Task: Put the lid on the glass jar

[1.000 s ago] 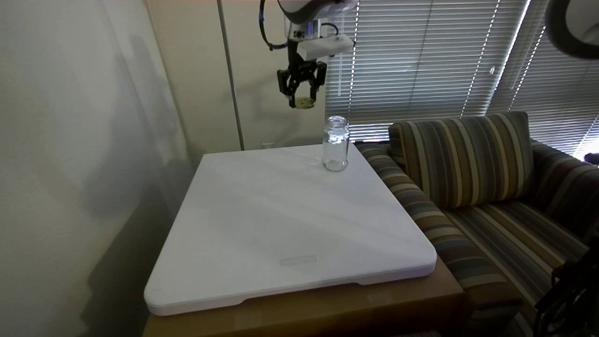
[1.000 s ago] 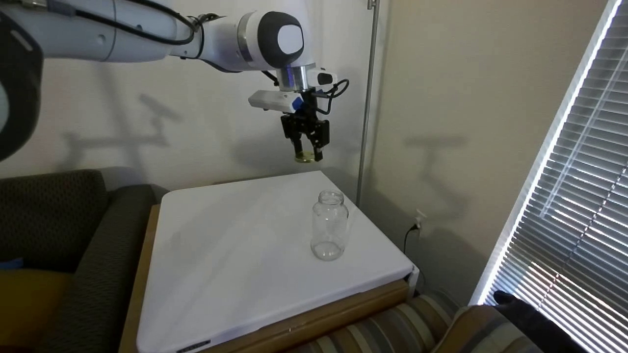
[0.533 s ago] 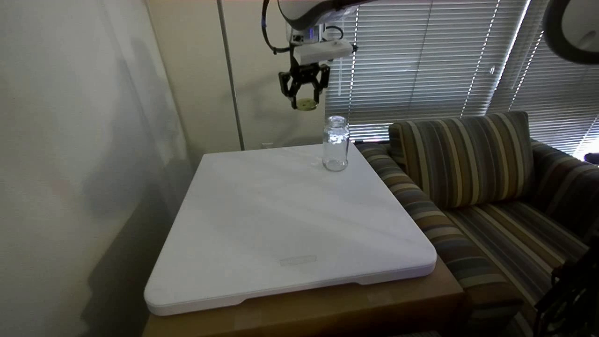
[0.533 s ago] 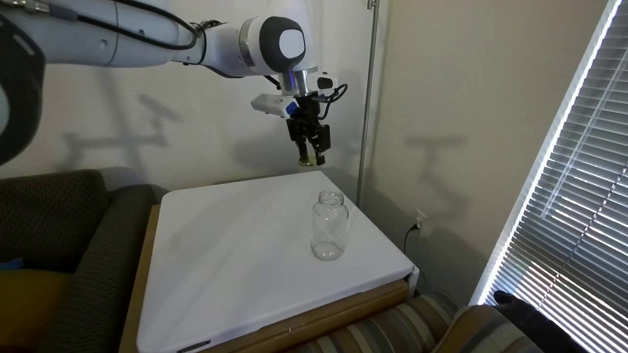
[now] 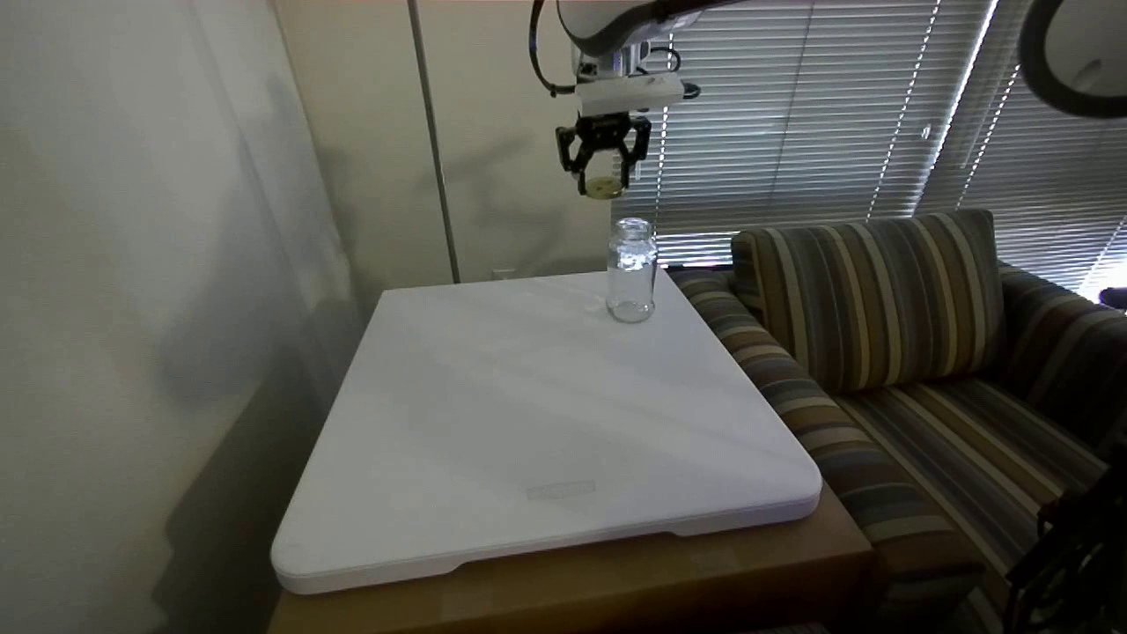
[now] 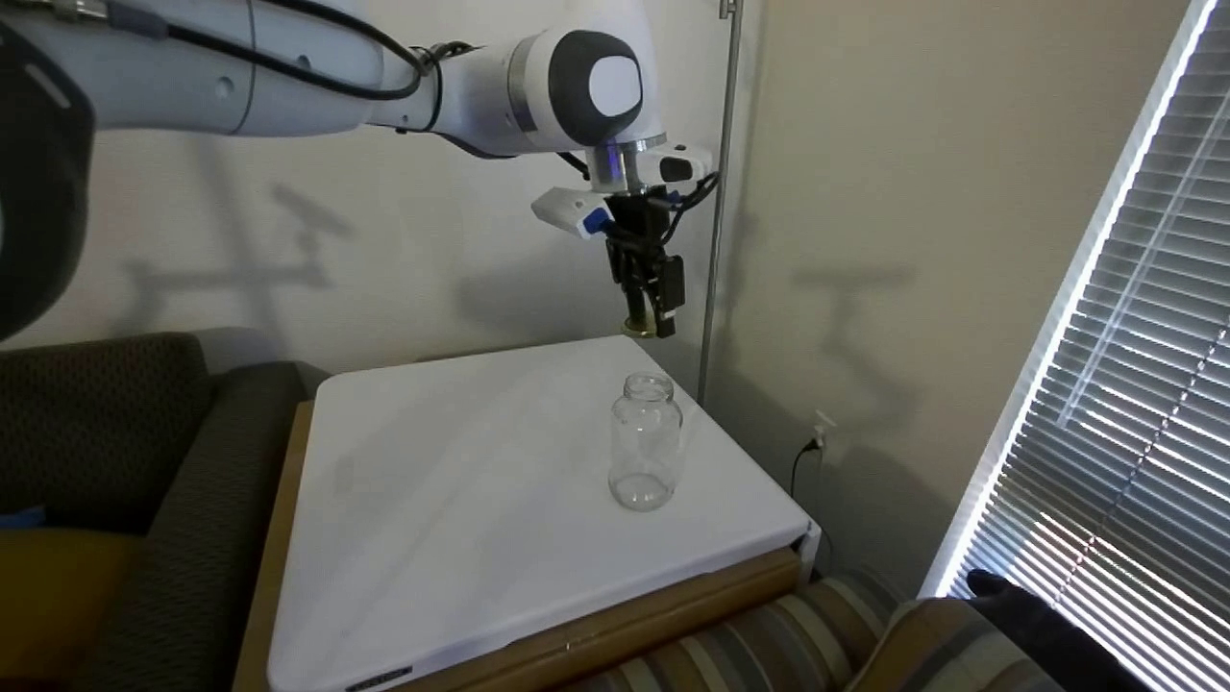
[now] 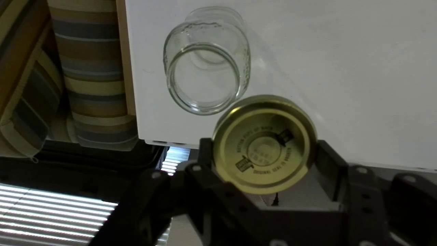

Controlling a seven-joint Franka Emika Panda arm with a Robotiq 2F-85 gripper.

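Observation:
Clear and upright, the glass jar [image 5: 631, 275] stands uncovered near a table corner, its mouth facing up; it also shows in both exterior views and the wrist view. The gold lid [image 7: 264, 174] is pinched at its rim between the two black fingers [image 7: 329, 167] of my gripper [image 7: 263, 148], which is shut on it. In the exterior views, lid and gripper hang in the air above the jar's height, apart from it. The wrist view has the lid [image 6: 638, 333] partly beside the jar's mouth [image 7: 204, 79], below and to the right of it. Printed lettering faces the wrist camera.
A white tabletop [image 5: 537, 396] lies on a brown box [image 5: 616, 572]. A striped armchair [image 5: 880, 308] stands against its side, close to the jar. Window blinds [image 5: 775, 114] and a wall with a vertical pole [image 6: 725, 192] are behind.
My gripper, with the lid held, has moved to the right in both exterior views and appears to have turned slightly. The jar has stayed where it was.

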